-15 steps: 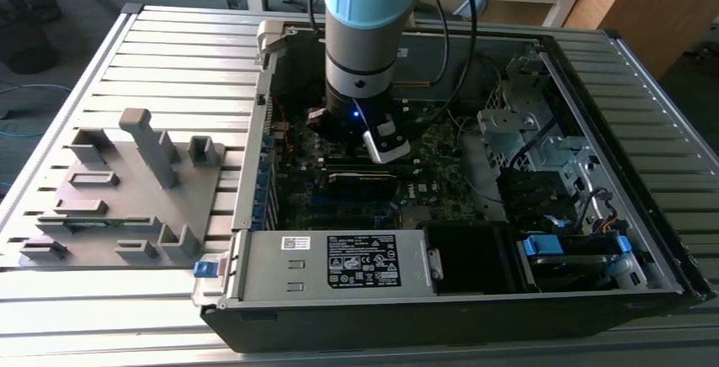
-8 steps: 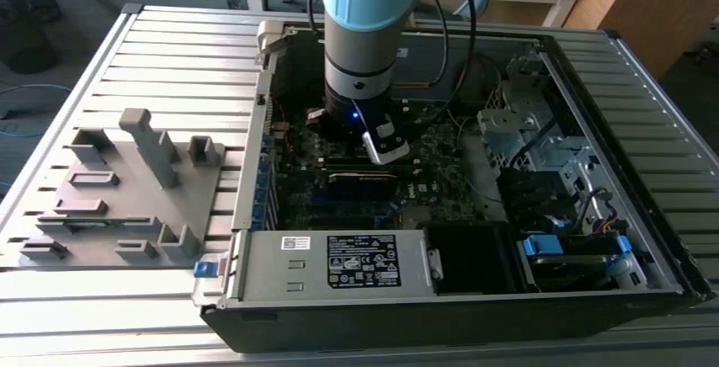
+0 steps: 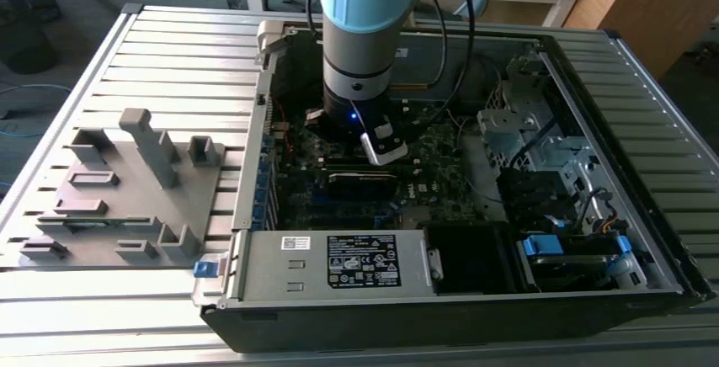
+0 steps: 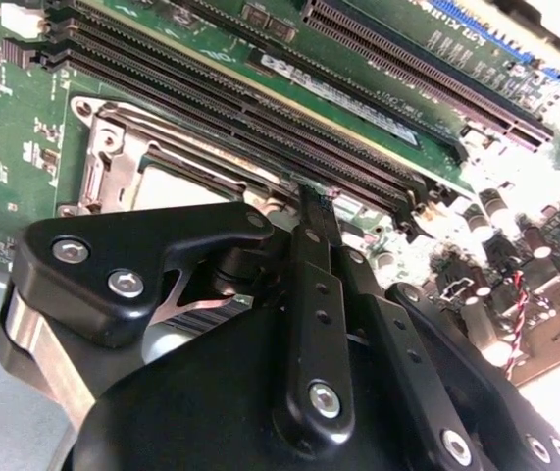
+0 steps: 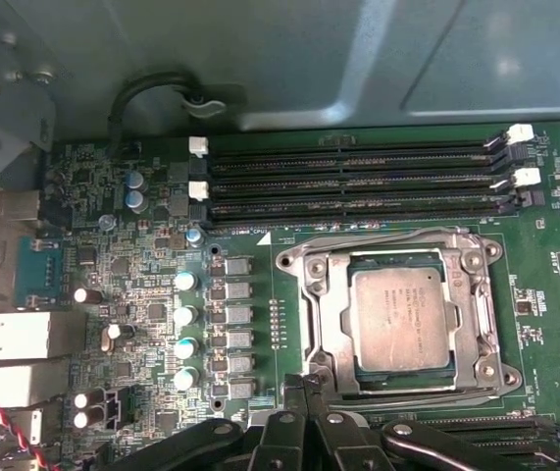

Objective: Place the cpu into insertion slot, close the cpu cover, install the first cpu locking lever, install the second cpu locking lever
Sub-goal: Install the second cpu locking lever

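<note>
The cpu [image 5: 402, 316] lies flat in the insertion slot [image 5: 503, 376] on the green motherboard [image 5: 113, 294]; its silver-grey top is also visible in the second wrist view [image 4: 177, 182]. The cpu cover [image 5: 329, 304] is down around it, its silver frame bordering the chip [image 4: 98, 172]. Thin metal lever rods run along two sides of the frame. My gripper [image 5: 307, 388] is shut, with its black fingertips together at the socket's edge, next to one corner of the cover [image 4: 309, 201]. In the exterior view my arm [image 3: 359, 47] reaches straight down into the open computer case.
Long black memory slots [image 5: 358, 182] run beside the socket, with a row of capacitors [image 5: 186, 314] on another side. A black cable [image 5: 152, 88] loops at the case wall. In the exterior view, a grey fixture tray [image 3: 124, 190] lies left of the case, and the power supply [image 3: 337, 262] sits in front.
</note>
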`<state>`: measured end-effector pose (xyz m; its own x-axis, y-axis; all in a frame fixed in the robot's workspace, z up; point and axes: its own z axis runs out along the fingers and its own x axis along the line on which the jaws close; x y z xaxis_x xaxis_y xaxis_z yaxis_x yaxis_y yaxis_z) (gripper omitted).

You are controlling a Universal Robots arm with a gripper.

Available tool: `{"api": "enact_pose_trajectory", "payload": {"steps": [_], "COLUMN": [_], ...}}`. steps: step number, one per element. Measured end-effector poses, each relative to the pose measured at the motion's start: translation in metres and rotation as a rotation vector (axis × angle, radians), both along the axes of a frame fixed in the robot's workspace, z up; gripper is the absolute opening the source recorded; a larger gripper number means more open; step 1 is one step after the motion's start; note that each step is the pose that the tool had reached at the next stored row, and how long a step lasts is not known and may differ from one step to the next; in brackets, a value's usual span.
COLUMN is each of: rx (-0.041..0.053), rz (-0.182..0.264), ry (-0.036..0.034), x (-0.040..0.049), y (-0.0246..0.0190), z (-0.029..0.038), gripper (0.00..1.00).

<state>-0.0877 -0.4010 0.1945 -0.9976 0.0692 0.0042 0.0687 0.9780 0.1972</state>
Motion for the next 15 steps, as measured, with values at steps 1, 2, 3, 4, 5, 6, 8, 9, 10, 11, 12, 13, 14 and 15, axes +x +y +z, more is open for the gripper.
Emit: {"api": "enact_pose_trajectory", "payload": {"steps": [1,2,3,4,5,6,8,9,10,11,12,13,14,15], "rx": [0.0,0.0,0.0001,0.0001,0.0,-0.0001,-0.0001,0.0,0.0001,0.0001,0.0001,0.0,0.0,0.0], "rz": [0.0,0.0,0.0,0.0,0.0,0.0,0.0,0.0,0.0,0.0,0.0,0.0,0.0,0.0], "ry": [0.0,0.0,-0.0001,0.0,0.0,0.0001,0.0001,0.0001,0.0,0.0,0.0,0.0001,0.0,0.0], "x": [-0.0004,-0.0008,-0.0011,-0.0013,-0.0016,-0.0017,-0.0019,-0.002,-0.002,-0.002,-0.002,-0.002,-0.002,-0.002], "y": [0.0,0.0,0.0,0.0,-0.0001,-0.0001,0.0,0.0,0.0,0.0,0.0,0.0,0.0,0.0], "z": [-0.0001,-0.0002,-0.0004,-0.0006,-0.0008,-0.001,-0.0011,-0.0011,-0.0012,-0.0012,-0.0012,-0.0013,-0.0014,-0.0015], "gripper": [0.1,0.1,0.1,0.1,0.1,0.1,0.1,0.1,0.1,0.1,0.1,0.1,0.1,0.1]}}
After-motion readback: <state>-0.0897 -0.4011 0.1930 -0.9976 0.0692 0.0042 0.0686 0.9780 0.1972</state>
